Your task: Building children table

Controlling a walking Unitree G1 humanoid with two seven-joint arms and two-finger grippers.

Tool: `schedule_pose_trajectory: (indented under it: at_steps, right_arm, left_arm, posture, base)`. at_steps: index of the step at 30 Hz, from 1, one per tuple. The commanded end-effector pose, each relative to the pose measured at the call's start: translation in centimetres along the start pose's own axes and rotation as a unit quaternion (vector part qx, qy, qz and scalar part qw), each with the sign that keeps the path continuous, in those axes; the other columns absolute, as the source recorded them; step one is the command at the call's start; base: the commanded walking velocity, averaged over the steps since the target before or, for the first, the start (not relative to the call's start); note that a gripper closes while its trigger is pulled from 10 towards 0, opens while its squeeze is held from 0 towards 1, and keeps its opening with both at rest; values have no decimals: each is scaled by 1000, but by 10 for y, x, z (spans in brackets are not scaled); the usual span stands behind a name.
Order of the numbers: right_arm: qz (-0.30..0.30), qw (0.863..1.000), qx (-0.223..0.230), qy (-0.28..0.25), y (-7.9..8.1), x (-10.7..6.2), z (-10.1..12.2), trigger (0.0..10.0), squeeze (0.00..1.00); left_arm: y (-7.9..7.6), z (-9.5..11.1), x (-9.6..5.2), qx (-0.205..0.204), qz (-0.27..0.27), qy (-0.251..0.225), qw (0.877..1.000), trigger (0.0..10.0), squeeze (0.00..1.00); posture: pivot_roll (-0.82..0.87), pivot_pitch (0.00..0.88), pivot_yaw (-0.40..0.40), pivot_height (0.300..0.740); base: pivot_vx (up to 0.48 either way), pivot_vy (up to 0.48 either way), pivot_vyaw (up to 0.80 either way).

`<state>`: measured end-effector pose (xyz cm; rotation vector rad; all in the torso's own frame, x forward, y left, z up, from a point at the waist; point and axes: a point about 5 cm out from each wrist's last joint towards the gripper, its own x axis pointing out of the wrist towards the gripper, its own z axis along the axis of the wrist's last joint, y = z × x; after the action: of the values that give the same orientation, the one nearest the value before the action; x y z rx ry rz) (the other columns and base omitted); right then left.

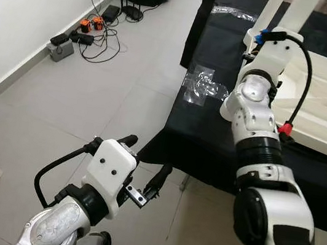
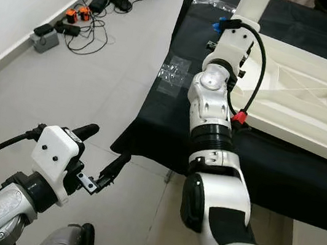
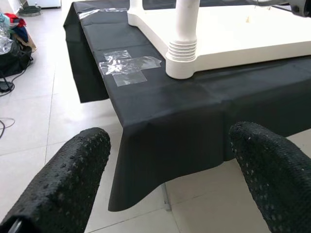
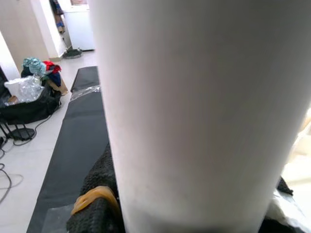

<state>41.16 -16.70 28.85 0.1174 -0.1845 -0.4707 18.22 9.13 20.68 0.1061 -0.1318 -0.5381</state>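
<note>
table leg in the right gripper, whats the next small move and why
Probably twist the table leg further into its socket. The right gripper is shut on it, and the leg already stands upright on the upturned white tabletop. The left gripper hangs open over the floor, short of the black cloth.

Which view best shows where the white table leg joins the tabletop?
The left wrist view: the table leg and its ribbed base sit unobstructed on the upturned tabletop. In the eye views the right gripper hides the joint; the right wrist view gives a close blur of the leg.
</note>
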Motion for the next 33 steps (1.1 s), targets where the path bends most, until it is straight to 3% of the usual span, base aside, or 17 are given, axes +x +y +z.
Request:
schedule_pose_trajectory:
  at_steps: [1,8,16,22,27,33]
  right_arm:
    - [-25,993,-12,119,-16,-4,-53,10000,0]
    - [-24,993,-15,118,-16,-8,-59,10000,0]
    - [25,997,-53,56,0,-17,-54,10000,0]
    - [33,996,-56,60,5,-26,-63,10000,0]
    - [19,995,-49,87,3,-28,-72,10000,0]
    - [-47,994,-44,88,-7,-23,-71,10000,0]
  left_arm:
    - [-1,-2,-1,3,-3,4,1000,10000,0]
    - [-1,-1,-2,3,-3,4,1000,10000,0]
    - [0,-1,-2,4,-3,3,1000,10000,0]
    - [0,-1,-1,3,-3,3,1000,10000,0]
    - [0,-1,-2,3,-2,3,1000,10000,0]
    - [0,-1,-2,4,-1,4,1000,10000,0]
  posture:
    - [119,268,-55,740]
    - [119,268,-52,740]
    - [119,268,-53,740]
    - [119,269,-54,740]
    - [121,267,-55,740]
    - [122,263,-58,740]
  base:
    - [0,0,0]
    - [0,0,0]
    - [0,0,0]
    - [0,0,0]
    - [0,0,0]
    - [0,0,0]
